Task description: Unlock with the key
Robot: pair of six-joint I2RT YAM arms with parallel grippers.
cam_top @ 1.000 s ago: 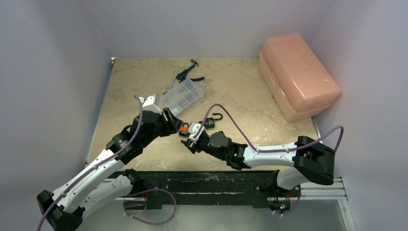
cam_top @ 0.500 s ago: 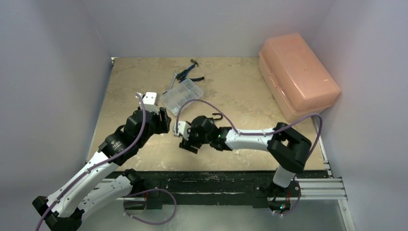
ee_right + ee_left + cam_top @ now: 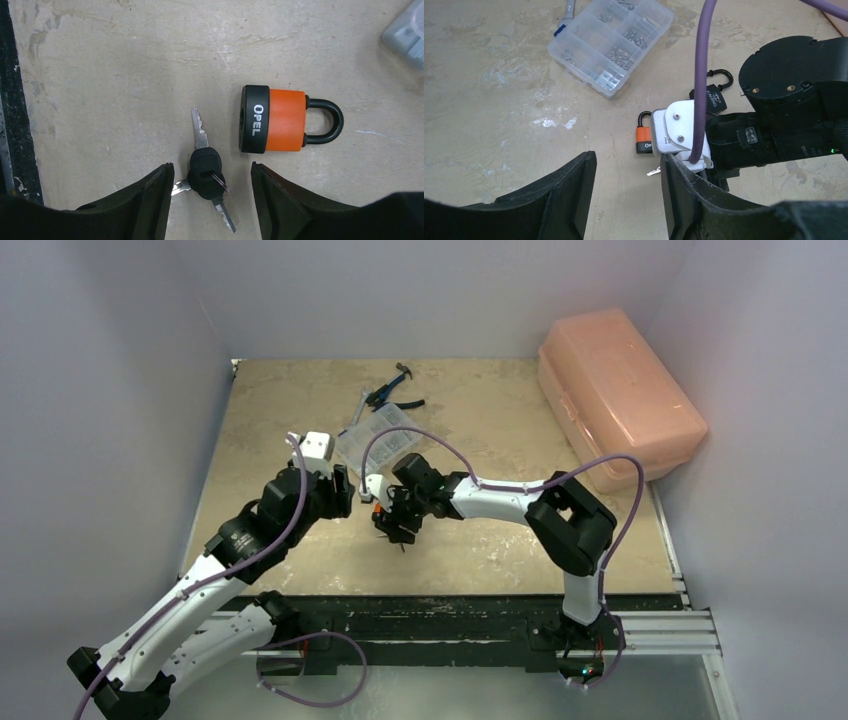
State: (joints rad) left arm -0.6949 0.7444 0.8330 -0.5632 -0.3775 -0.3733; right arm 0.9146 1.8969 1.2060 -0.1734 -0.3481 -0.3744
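Observation:
An orange padlock (image 3: 280, 126) with a black base marked OPEL lies flat on the table, its shackle closed. A bunch of black-headed keys (image 3: 206, 170) lies just beside the lock's base. My right gripper (image 3: 212, 202) hovers open over the keys, one finger on each side, touching nothing. My left gripper (image 3: 626, 195) is open and empty, a little to the left of the padlock (image 3: 644, 137). In the top view both grippers meet mid-table, left (image 3: 343, 502) and right (image 3: 392, 525).
A second, black padlock (image 3: 714, 97) with an open shackle lies behind the right wrist. A clear parts organizer (image 3: 385, 440) and blue pliers (image 3: 392, 392) sit farther back. A large pink plastic box (image 3: 620, 395) stands at the back right.
My right arm moved down toward the table, bringing its gripper over the keys, and its jaws opened wider. My left arm drew back slightly and then stayed still.

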